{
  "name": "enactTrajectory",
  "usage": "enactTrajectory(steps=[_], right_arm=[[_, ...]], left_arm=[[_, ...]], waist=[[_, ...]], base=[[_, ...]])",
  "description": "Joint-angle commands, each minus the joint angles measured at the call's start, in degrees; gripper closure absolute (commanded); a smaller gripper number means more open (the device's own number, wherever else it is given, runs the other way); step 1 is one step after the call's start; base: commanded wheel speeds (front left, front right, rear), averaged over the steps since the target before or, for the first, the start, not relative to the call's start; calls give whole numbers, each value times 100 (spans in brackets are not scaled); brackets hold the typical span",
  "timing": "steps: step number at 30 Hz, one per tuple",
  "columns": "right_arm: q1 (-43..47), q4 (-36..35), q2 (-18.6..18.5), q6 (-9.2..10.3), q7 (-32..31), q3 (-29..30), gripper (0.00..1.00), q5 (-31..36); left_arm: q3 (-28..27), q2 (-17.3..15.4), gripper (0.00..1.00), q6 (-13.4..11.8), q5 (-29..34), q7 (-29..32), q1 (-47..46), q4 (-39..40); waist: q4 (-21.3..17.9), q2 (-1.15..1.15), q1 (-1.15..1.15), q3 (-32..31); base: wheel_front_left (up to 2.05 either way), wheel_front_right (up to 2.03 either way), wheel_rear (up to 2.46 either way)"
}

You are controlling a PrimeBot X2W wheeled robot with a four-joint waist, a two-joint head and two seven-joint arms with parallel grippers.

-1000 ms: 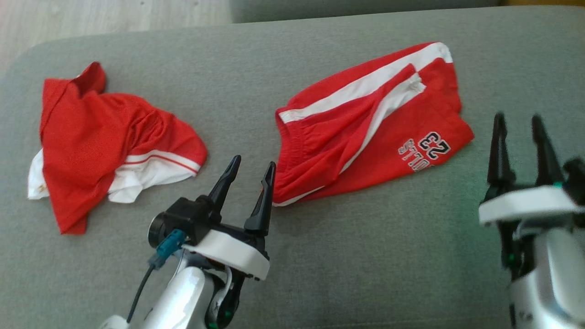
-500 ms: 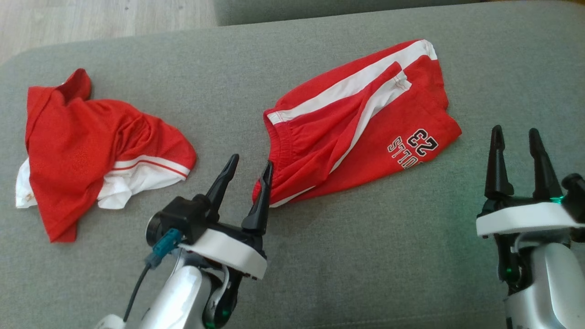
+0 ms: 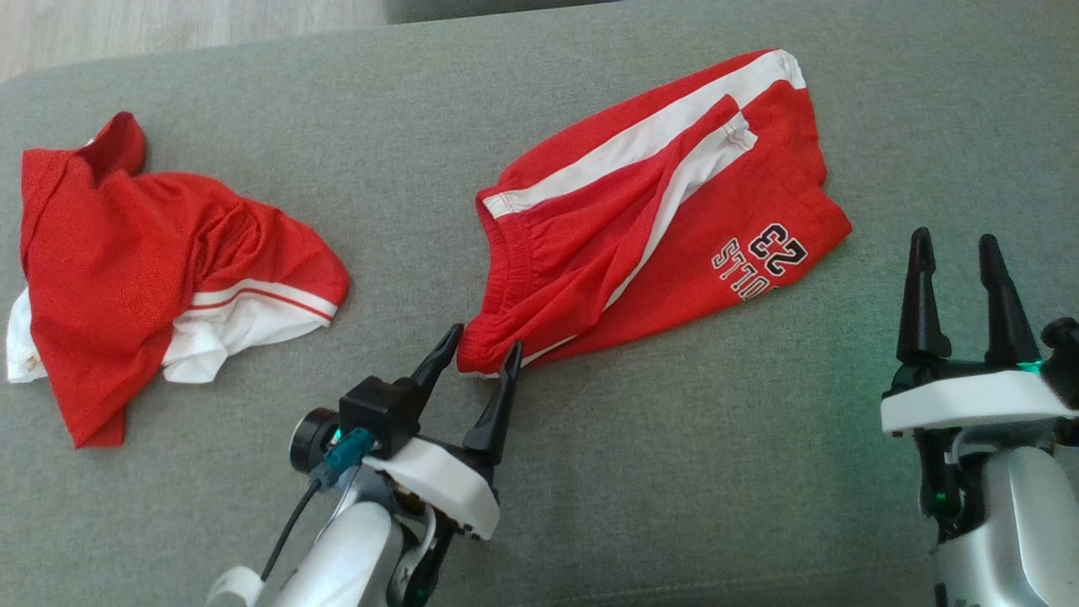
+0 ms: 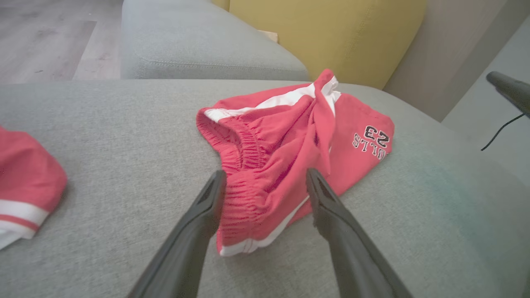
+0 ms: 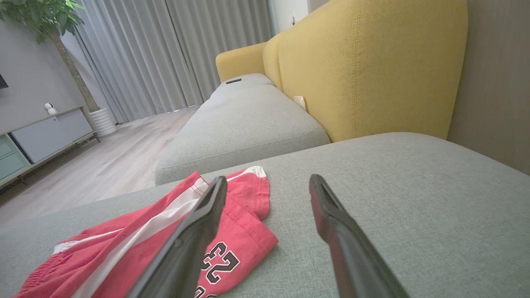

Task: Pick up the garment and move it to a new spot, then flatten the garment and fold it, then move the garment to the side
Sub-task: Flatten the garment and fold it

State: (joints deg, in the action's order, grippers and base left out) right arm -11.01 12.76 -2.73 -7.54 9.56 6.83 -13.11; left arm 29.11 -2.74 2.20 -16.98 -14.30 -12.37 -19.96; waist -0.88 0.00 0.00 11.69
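The shorts (image 3: 657,228) at the left claw's (image 3: 485,337) tips are red, with broad white side stripes, white hem edging and a black number 23 over black lettering, both outlined in white. Well off to that claw's left, the jersey (image 3: 152,261) is red too, with a white band carrying one thin red line and white cloth showing at its edge. Both lie on a grey, finely woven sofa (image 3: 674,472). Each claw has black fingers (image 3: 919,295), a white mount (image 3: 961,400) and a silvery forearm (image 3: 1011,523). The left one carries a teal plug (image 3: 341,451), the right claw (image 3: 953,238) a small green light (image 3: 1027,367). Beyond the right claw are a mustard-yellow backrest (image 5: 372,66), grey curtains (image 5: 165,54) and a pale wood floor (image 5: 103,165).
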Motion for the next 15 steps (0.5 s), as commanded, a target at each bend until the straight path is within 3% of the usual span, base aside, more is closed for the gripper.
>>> enactTrajectory(steps=[1,6,15], right_arm=[[-141,-169,-16,5,12,-129,0,-28],[-149,-137,-15,5,19,-121,0,-51],[-198,-89,-15,5,6,-175,0,-49]], left_arm=[[-215,-14,0,-72,104,-70,-174,101],[-361,-14,0,-94,300,-70,-131,-81],[-152,-14,0,187,334,-70,-182,-499]], waist=[[8,0,0,13],[47,0,0,25],[44,0,0,26]], base=[[0,0,0],[0,0,0],[0,0,0]])
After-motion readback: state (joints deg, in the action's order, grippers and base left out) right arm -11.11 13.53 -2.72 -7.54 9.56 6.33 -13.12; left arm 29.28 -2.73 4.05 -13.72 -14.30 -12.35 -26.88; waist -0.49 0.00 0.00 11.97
